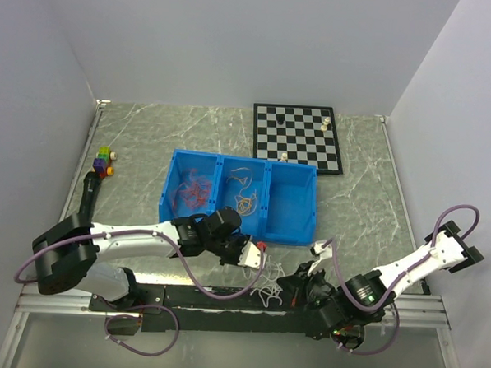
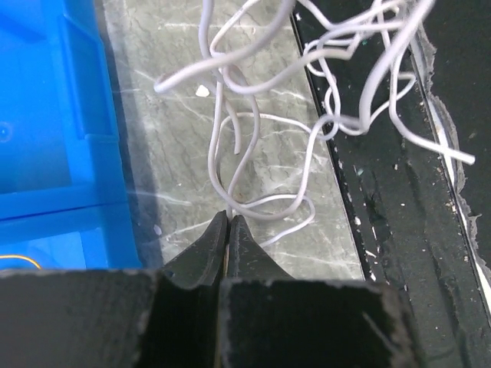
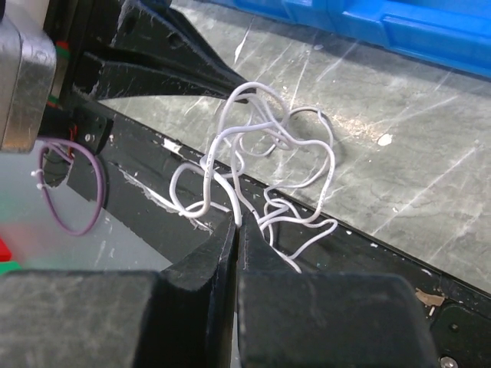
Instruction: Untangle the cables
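Observation:
A tangle of thin white cables [image 1: 269,296] lies at the table's near edge, partly over the black rail. My left gripper [image 1: 255,254] is at its left; in the left wrist view it [image 2: 229,218] is shut on one white strand, with the tangle [image 2: 331,124] spread beyond. My right gripper [image 1: 294,287] is at its right; in the right wrist view it [image 3: 239,224] is shut on another strand of the tangle [image 3: 265,142]. Red-pink cables [image 1: 191,193] lie in the left compartment of the blue bin [image 1: 292,205], and orange and yellow cables [image 1: 245,192] lie in the middle one.
A chessboard [image 1: 297,137] with a few pieces lies behind the bin at the right. Small coloured blocks [image 1: 105,162] sit at the far left. The black rail [image 1: 215,298] runs along the near edge. The bin's wall [image 2: 54,115] is close behind my left gripper.

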Controlling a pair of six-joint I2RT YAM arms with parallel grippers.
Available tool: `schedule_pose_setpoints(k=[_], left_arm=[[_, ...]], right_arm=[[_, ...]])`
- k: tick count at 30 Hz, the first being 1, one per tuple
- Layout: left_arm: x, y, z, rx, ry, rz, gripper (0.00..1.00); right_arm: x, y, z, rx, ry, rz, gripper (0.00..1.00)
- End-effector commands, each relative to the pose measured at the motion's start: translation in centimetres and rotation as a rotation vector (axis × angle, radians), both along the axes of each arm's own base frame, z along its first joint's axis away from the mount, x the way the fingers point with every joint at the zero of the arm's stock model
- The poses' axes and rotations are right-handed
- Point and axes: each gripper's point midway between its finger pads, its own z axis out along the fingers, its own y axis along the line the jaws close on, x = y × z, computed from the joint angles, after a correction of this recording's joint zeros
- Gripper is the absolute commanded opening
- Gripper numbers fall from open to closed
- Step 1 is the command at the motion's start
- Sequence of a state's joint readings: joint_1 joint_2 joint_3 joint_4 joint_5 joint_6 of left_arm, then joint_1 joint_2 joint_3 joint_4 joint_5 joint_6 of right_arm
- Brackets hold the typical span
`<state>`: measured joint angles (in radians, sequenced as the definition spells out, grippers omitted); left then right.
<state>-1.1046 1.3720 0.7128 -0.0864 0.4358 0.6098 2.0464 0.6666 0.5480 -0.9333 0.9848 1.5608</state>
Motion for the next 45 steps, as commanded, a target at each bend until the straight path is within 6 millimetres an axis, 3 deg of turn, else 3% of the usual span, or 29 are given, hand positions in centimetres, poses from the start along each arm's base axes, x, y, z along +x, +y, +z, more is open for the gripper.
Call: schedule_pose_setpoints(k=[1, 3, 9, 10, 13, 16, 19, 23, 27, 32, 38, 42, 45], left_arm=[[0.5, -0.2, 2.0, -0.016, -0.039, 0.008, 0.01], [0.5, 0.5, 3.7, 0.004, -0.085, -0.040, 0.01], [0.1, 4.9, 7.7, 0.093, -0.114, -0.068, 0.01], [-0.1, 5.5, 8.3, 0.097, -0.106, -0.057, 0.01], [-0.1, 6.1, 10.7, 0.054, -0.092, 0.012, 0.01], [-0.2, 6.1, 13.3, 0.002, -0.074, 0.057, 0.01], [-0.3, 5.7, 16.2, -0.064, -0.073, 0.074, 0.01], [-0.8, 5.4, 18.9, -0.122, -0.057, 0.078, 0.01], [-1.0, 5.7, 19.3, -0.125, -0.055, 0.078, 0.01], [-1.0, 6.3, 19.5, -0.114, -0.073, 0.071, 0.01], [-0.5, 7.0, 21.3, -0.114, -0.127, 0.084, 0.01], [1.2, 7.8, 22.3, -0.117, -0.191, 0.145, 0.01], [2.1, 8.6, 22.7, -0.121, -0.231, 0.180, 0.01]], right_arm=[[0.9, -1.1, -0.4, 0.006, -0.014, -0.040, 0.00], [1.2, -1.9, -1.1, -0.019, -0.002, -0.066, 0.07], [1.6, -3.7, -2.9, -0.064, 0.043, -0.128, 0.10], [1.6, -3.7, -3.1, -0.066, 0.046, -0.128, 0.17], [1.5, -3.7, -3.2, -0.073, 0.044, -0.124, 0.53], [1.6, -3.7, -3.3, -0.080, 0.040, -0.130, 0.75], [1.4, -3.3, -3.3, -0.076, 0.039, -0.124, 0.82], [0.3, -1.3, -3.5, -0.060, 0.021, -0.053, 0.85], [-0.6, 1.0, -4.2, -0.054, 0.004, 0.020, 0.86], [-0.6, 4.5, -5.1, -0.094, -0.017, 0.135, 0.89], [0.6, 6.9, -6.5, -0.217, -0.055, 0.193, 0.87], [0.1, 7.5, -8.8, -0.279, -0.016, 0.226, 0.79], [-0.4, 7.2, -10.3, -0.301, 0.029, 0.219, 0.59]])
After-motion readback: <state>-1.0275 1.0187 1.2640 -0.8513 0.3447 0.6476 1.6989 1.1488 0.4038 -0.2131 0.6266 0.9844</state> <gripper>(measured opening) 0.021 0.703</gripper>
